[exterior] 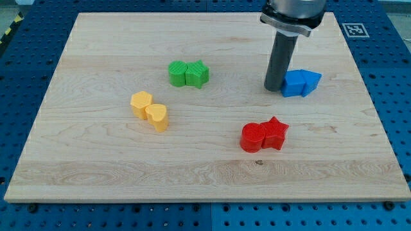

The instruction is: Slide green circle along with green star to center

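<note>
The green circle (177, 74) and the green star (198, 74) sit touching side by side, left of the board's middle and toward the view's top. My tip (274, 88) rests on the board well to the view's right of the green pair. It stands right against the left side of the blue blocks (300, 83), far from the green blocks.
A yellow hexagon (141, 104) and a yellow heart (157, 117) touch at the view's left. A red circle (253, 137) and a red star (275, 133) touch at the lower right. The wooden board (205, 179) lies on a blue pegboard table.
</note>
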{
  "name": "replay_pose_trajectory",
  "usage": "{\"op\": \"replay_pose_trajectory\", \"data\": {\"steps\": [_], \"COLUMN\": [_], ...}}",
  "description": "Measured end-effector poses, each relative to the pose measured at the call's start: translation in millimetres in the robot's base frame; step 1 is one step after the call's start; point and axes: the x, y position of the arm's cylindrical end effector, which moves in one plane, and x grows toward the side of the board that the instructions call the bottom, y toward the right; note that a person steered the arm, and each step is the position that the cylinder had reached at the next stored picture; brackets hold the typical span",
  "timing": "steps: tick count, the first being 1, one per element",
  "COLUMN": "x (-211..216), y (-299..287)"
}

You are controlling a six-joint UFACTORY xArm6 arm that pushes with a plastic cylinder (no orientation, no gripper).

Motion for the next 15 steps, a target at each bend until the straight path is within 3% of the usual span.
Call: {"op": "replay_pose_trajectory", "data": {"steps": [3,4,5,8,10,11,15], "x": [0,18,38,42,12,0,-17], "y": [62,45,17,-140,-234,-249,-181]}}
